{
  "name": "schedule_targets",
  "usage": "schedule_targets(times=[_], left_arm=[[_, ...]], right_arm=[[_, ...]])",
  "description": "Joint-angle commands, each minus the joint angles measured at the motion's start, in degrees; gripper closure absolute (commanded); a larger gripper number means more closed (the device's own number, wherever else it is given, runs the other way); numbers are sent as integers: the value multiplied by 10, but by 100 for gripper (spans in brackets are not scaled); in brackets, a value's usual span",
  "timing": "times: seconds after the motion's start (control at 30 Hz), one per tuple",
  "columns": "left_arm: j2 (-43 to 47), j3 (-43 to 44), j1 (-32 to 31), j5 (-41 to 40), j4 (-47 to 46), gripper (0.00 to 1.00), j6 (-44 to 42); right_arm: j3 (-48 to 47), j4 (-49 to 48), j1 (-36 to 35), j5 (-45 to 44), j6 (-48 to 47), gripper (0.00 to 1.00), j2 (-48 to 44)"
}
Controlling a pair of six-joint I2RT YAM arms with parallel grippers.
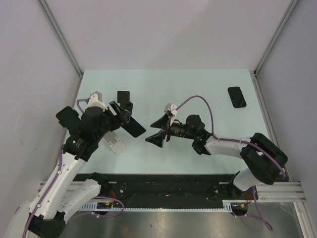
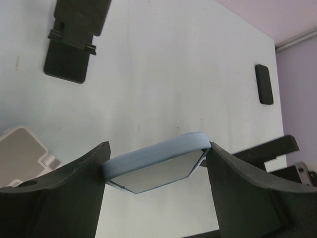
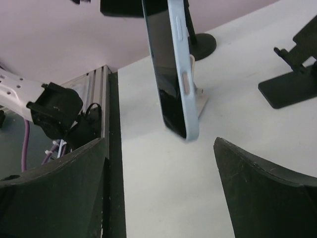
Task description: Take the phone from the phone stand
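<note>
The left end effector is clamped on the slim phone in a pale blue case, near the white plastic stand; the right end effector stands apart.

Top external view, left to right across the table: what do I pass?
In order: white plastic phone stand → raised blue-cased phone → open black right tool → flat black phone.

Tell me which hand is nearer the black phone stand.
Left. The left hand, shut on the blue-cased phone, sits just in front of the black phone stand; the right hand, open, hangs farther off to the stand's right.
</note>
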State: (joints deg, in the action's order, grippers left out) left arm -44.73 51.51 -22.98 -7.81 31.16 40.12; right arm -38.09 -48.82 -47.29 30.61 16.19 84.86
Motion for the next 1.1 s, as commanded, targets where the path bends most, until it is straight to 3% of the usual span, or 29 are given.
schedule_targets(times=[0.0,0.23,0.33,0.43,0.47,0.6,0.63,0.7,0.73,0.8,0.83,0.93,1.07], left_arm=[[7,32,-13,43,-39,100,37],[17,31,-20,64,-46,100,49],[21,28,-20,65,-48,100,50],[24,27,-20,69,-50,100,51],[26,27,-20,70,-51,99,51],[34,25,-20,61,-55,93,44],[35,25,-20,59,-55,90,42],[44,22,-20,46,-57,70,37],[47,21,-20,37,-58,49,37],[60,18,-20,21,-58,32,24],[64,18,-20,4,-58,19,17],[82,18,-20,-36,-58,1,-16],[105,18,-20,-90,-60,0,-71]], right_arm=[[-57,-92,-10,16,18,5,52],[-100,-129,-21,38,52,14,120],[-103,-135,-26,47,60,26,130],[-105,-133,-30,52,65,49,132],[-105,-131,-29,54,66,65,131],[-104,-106,-29,60,65,100,120],[-104,-92,-29,62,63,100,111],[-105,-74,-29,63,60,100,100],[-104,-53,-30,60,59,100,94],[-104,-24,-29,47,47,100,71],[-104,12,-30,41,40,100,60],[-104,87,-25,14,16,100,22],[-105,177,-1,-1,5,100,-22]])
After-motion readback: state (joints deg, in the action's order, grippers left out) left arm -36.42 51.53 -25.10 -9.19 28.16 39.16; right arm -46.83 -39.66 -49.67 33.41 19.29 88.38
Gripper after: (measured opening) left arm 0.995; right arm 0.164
